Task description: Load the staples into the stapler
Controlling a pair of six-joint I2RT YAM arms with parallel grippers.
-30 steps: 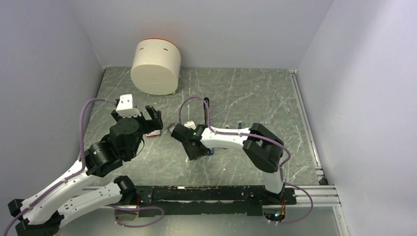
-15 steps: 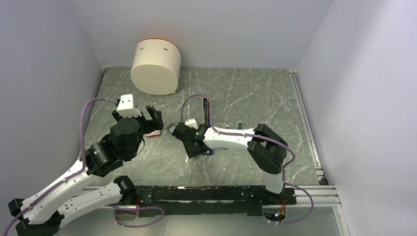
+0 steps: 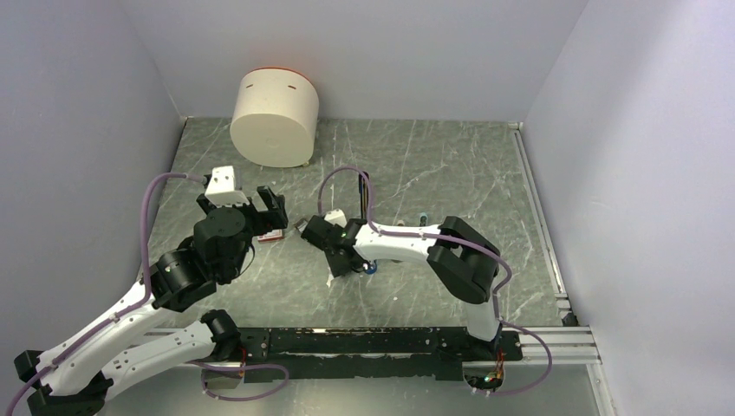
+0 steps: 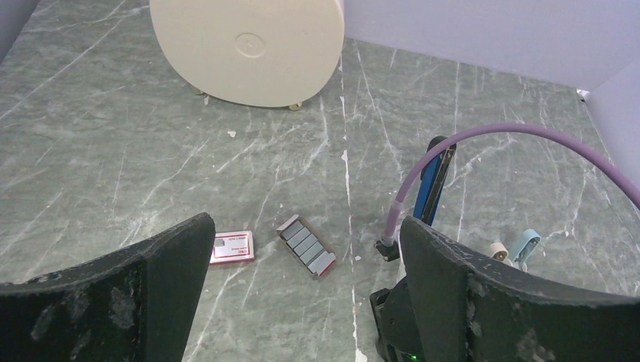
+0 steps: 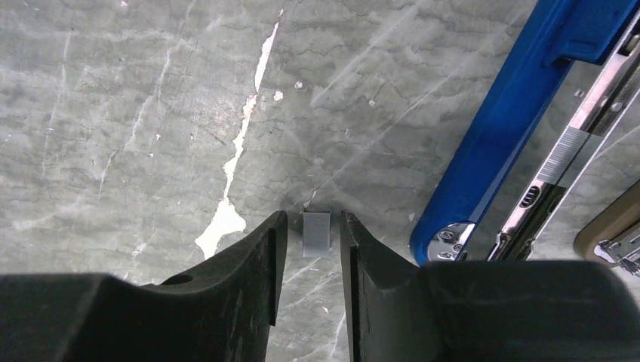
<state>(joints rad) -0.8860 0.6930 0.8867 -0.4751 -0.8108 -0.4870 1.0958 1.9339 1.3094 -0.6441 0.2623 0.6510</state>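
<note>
Jaws of the left gripper [image 4: 308, 221] stand as wide as they go and hold nothing. They hang above the table, framing the flat red box with a white label [image 4: 232, 247] and, just beside it on the right, the open red-edged tray of grey staple blocks [image 4: 306, 246].

Further right, the right gripper [image 5: 313, 217] is down at the surface, its jaws drawn narrow around the short silvery-grey staple block [image 5: 316, 234], which lies flat and alone on the stone. A thin strip of table shows on each side of the block, so the fingers flank it without pressing: not yet gripped. Its long axis runs along the gap, parallel to the finger faces, so a squeeze would land on its long sides.

Right of it in the wrist view, near but apart, lies the slim bright-blue stapler [image 5: 507, 121], opened, its silver metal channel [image 5: 585, 128] bared and slanting up and away to the right. The right arm is plainly nearer to both block and stapler.

The grey-green marbled tabletop [image 5: 113, 113] looks smooth and hard, so a thin block could skate if pinched off-centre. Pale lilac walls [image 3: 624, 130] close the space, and a cream round drum [image 3: 274, 117] sits at the back left, well apart from the work.
</note>
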